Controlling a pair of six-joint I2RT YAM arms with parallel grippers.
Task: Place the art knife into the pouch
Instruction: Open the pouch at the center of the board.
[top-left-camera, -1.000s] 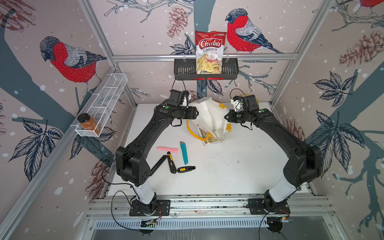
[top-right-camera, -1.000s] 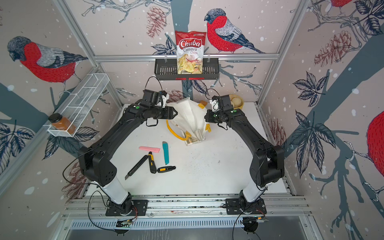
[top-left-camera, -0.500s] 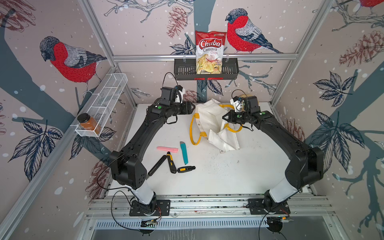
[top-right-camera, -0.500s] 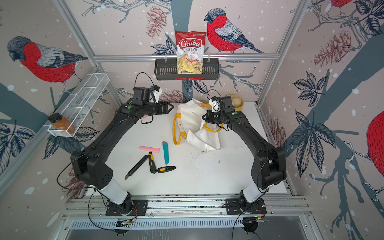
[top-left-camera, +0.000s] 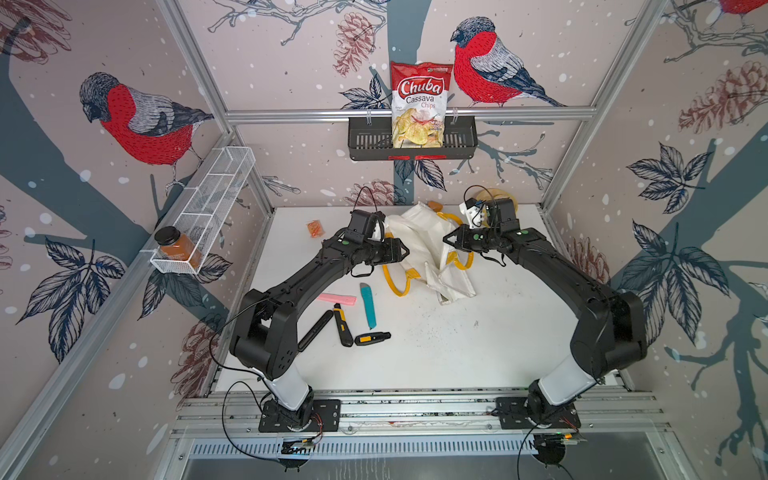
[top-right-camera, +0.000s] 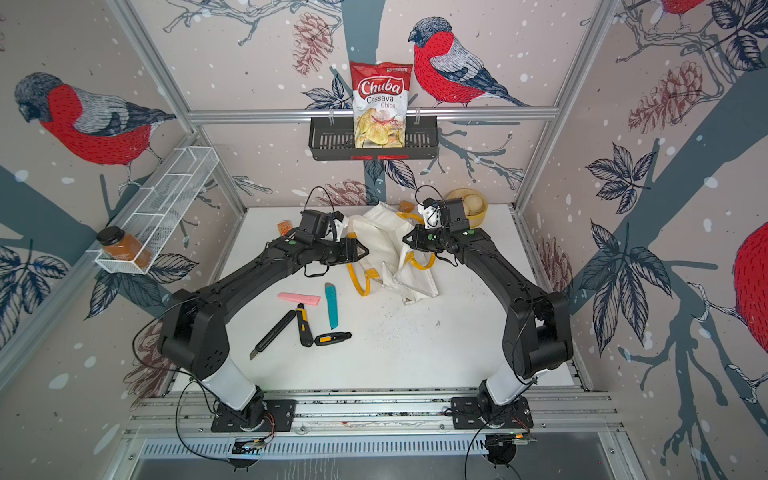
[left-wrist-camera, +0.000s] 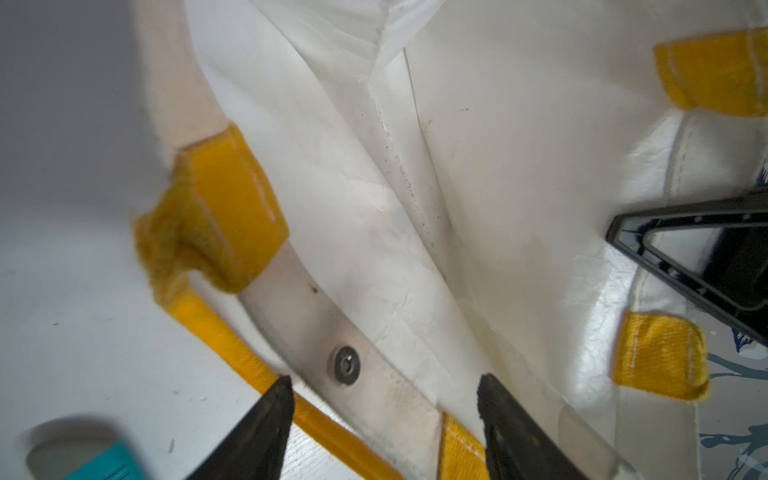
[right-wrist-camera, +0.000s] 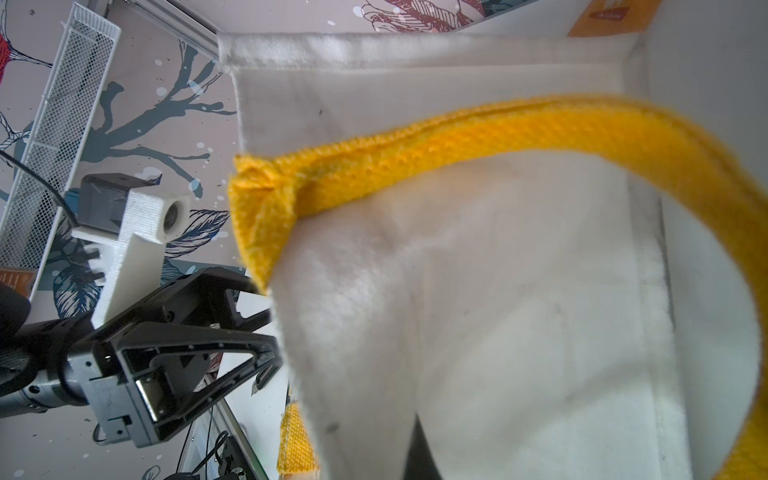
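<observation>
White tabletop (top-left-camera: 415, 365): pouch (top-left-camera: 419, 232) lies crumpled between left claw (top-left-camera: 405, 251) and right claw (top-left-camera: 446, 240).

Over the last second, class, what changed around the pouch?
The pouch, earlier lifted upright between both arms, now lies slumped on the table. The left end effector let go and stands open beside it; the right end effector stays shut on the fabric. The knives stayed put.

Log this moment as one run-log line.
left gripper: open, empty, beside pouch | right gripper: shut on pouch | knives: on table, none picked
</observation>
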